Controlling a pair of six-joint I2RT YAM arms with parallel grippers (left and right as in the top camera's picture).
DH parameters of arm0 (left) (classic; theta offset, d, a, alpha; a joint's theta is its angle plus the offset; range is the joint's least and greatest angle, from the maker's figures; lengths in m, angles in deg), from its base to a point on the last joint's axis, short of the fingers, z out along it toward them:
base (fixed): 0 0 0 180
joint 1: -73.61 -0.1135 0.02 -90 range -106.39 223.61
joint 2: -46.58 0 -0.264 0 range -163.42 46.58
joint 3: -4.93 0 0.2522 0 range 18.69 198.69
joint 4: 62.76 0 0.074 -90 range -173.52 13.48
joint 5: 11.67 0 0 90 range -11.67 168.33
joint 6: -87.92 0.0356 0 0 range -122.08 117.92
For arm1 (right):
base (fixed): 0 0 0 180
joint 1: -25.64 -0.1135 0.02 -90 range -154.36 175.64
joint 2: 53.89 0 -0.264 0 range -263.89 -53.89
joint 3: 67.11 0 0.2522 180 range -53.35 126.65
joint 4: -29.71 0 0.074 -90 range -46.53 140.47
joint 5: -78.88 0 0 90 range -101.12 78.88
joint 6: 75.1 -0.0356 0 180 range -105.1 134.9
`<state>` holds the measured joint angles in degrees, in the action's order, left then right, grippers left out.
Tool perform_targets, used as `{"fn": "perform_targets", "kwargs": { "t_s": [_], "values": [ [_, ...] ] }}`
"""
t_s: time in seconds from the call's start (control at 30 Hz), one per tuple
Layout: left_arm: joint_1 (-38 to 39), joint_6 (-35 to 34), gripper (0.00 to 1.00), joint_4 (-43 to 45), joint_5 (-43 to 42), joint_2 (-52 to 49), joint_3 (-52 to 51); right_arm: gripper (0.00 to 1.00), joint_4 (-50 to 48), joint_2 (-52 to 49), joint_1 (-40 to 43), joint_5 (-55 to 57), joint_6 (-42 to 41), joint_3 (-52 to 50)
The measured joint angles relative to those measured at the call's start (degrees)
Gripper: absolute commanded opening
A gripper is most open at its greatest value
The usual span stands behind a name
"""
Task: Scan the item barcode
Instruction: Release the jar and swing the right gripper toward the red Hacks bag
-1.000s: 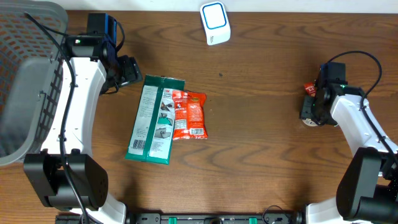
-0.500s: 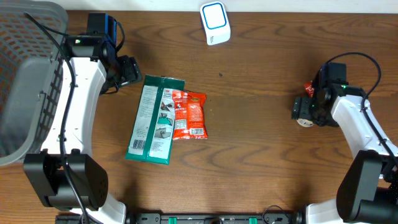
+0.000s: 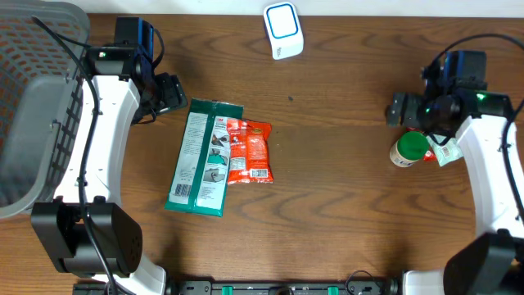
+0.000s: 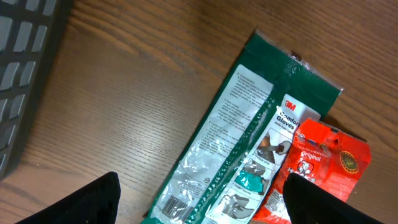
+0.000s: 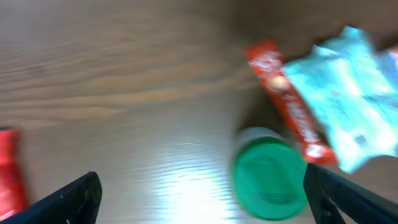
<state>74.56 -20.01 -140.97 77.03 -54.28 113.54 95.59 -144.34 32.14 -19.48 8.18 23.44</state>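
Note:
A white and blue scanner (image 3: 283,31) lies at the table's far edge. In the middle lie a green glove pack (image 3: 203,156) and a red snack bag (image 3: 248,152) overlapping its right side. My left gripper (image 3: 168,93) hangs open just left of the pack's top left corner. In the left wrist view the glove pack (image 4: 242,149) shows a barcode (image 4: 177,202) between my open left gripper's (image 4: 202,211) fingers. My right gripper (image 3: 403,111) is open, above and just beyond a green-lidded jar (image 3: 409,149). The blurred right wrist view shows the jar (image 5: 267,182) below my open right gripper (image 5: 205,205).
A grey mesh basket (image 3: 37,90) fills the far left. Beside the jar lie a red bar (image 5: 286,106) and a pale blue packet (image 5: 348,93), also seen from overhead as the packet (image 3: 446,153). The red snack bag (image 4: 317,174) sits at the left wrist view's lower right.
My right gripper has opened, let go of the green-lidded jar and moved up and toward the far side. The jar now stands uncovered. The left arm has not moved.

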Motion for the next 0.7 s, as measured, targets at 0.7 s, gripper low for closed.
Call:
{"fn": "perform_targets", "kwargs": {
  "t_s": [0.7],
  "values": [
    [0.00,0.00,0.84,0.00,0.00,0.00,0.00,0.96,-6.82,-0.79,-31.87,-14.40,-1.92,0.02]
  ]
}}
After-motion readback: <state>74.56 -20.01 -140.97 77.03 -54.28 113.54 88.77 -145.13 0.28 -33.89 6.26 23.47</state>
